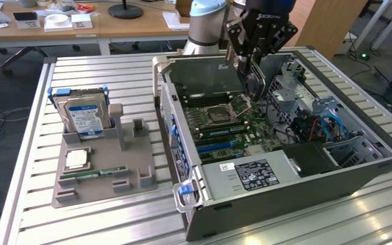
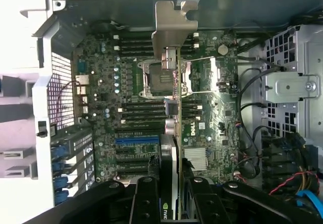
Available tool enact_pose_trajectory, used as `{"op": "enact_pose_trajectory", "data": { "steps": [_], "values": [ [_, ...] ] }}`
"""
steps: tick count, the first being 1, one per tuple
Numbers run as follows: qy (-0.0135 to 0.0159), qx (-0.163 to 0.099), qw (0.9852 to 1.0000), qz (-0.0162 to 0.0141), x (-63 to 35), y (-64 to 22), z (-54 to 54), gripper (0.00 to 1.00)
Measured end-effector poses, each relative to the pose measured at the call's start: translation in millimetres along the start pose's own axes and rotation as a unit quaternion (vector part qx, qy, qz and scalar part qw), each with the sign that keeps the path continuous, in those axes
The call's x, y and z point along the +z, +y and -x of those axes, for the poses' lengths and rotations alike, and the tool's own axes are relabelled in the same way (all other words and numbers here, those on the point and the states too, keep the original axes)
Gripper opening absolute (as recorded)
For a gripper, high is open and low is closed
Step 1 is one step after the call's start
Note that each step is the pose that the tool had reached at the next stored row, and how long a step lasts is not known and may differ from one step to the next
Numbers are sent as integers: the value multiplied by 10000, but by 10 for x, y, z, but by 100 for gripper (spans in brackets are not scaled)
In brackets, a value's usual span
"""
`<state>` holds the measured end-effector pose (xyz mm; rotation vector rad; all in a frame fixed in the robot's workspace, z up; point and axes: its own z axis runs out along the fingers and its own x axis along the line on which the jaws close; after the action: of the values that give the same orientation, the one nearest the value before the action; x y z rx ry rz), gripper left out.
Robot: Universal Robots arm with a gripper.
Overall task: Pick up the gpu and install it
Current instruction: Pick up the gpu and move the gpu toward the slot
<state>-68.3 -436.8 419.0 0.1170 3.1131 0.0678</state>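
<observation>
while my hand clamps narrow on the gpu, it hangs edge-on over the motherboard, unseated; i judge its edge needs squaring to a slot. the case sits on a slatted desk, hard drive at its nine o'clock in the exterior view, office tables at twelve.

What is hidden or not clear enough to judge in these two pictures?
Exterior view: the gripper covers the upper part of the gpu it holds.
Wrist view: the gpu is edge-on, so its flat faces are unseen.
Wrist view: the gpu covers a strip of the motherboard; the slot under it cannot be told.
Exterior view: the print on the power supply label is too small to read.
</observation>
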Motion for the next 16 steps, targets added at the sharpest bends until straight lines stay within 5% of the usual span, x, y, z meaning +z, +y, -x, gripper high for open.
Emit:
{"op": "enact_pose_trajectory", "data": {
  "steps": [11, 16],
  "values": [
    [0, 0, 10000, 0, 6, 23, 198, 27],
    [0, 0, 10000, 0, 6, 25, 207, 27]
  ]
}}
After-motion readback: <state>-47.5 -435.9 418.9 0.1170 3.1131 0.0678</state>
